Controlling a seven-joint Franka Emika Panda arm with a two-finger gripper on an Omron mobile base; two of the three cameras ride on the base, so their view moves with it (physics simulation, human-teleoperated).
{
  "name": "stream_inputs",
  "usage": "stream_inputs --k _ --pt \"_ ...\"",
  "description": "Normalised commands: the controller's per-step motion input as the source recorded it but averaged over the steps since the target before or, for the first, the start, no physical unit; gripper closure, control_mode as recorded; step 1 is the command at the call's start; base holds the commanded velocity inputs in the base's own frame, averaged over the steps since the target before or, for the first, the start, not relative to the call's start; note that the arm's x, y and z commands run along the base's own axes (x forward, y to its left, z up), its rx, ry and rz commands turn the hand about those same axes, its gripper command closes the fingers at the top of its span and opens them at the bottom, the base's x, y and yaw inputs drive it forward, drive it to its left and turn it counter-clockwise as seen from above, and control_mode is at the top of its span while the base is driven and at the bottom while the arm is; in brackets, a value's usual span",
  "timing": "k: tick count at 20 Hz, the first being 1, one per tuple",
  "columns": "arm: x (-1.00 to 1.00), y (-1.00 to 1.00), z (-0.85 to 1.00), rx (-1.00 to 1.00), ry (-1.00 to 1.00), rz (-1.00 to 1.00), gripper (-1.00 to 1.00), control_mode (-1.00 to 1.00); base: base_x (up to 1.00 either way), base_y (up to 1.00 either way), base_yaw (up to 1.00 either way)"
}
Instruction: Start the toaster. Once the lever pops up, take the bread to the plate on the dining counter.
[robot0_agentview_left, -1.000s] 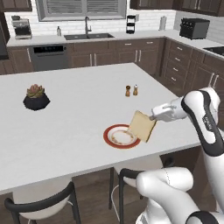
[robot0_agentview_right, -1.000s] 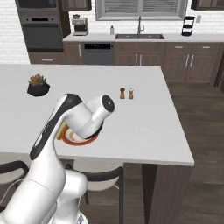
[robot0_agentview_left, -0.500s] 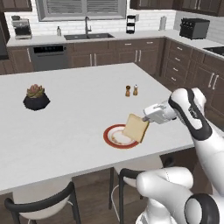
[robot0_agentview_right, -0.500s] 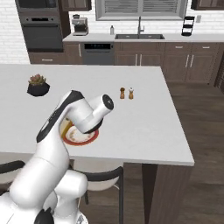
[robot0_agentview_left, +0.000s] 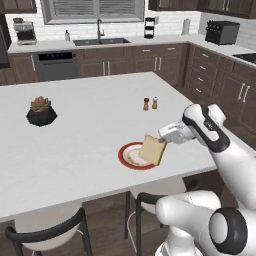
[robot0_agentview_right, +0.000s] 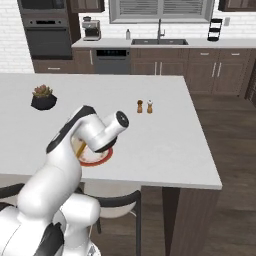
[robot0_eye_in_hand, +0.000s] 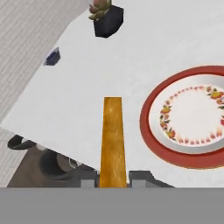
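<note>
Surroundings: black plant pot (robot0_agentview_left: 41, 116) with a reddish succulent stands well to the left on the dining counter (robot0_agentview_left: 75, 145); two small shakers (robot0_agentview_left: 150, 103) stand together toward the far right side, apart from the plate. Two dark chairs (robot0_agentview_left: 47, 235) are tucked under the near edge.
In the way: open white surface lies around the plate (robot0_agentview_left: 133, 156); the arm's own wrist covers much of the plate in the right base view.
Back wall: brown cabinets, sink with tap (robot0_agentview_left: 100, 31), coffee maker (robot0_agentview_left: 22, 30) at the left end, dark boxy toaster (robot0_agentview_left: 222, 32) on the far right worktop, well away.
Bread: thin flat slice (robot0_agentview_left: 152, 149), tan face, golden-orange crust; held tilted on edge. From the left base view it overlaps the plate's right side; in the hand view its crust edge sits beside the plate's rim, over bare counter. Whether it touches the plate I cannot tell.
Plate: round, flat, red rim, pale centre ringed with small flower marks; its surface is bare in the hand view.
Gripper: (robot0_eye_in_hand: 113, 178) closed on the bread, one finger on each face at the slice's near end.
Counter: large, smooth, white, rectangular.
</note>
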Motion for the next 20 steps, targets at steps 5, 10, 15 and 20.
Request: stream_inputs --k 5,10,15,20 --pt "0.49 0.16 -0.34 -0.07 0.0 0.0 1.0 -1.0 0.0 0.0 0.0" --pt "0.45 0.16 -0.18 -0.04 0.0 0.0 1.0 -1.0 0.0 0.0 0.0" --pt "0.34 0.04 -0.28 -0.04 0.0 0.0 1.0 -1.0 0.0 0.0 0.0" --pt "0.14 0.0 -0.23 -0.02 0.0 0.0 1.0 -1.0 0.0 0.0 0.0"
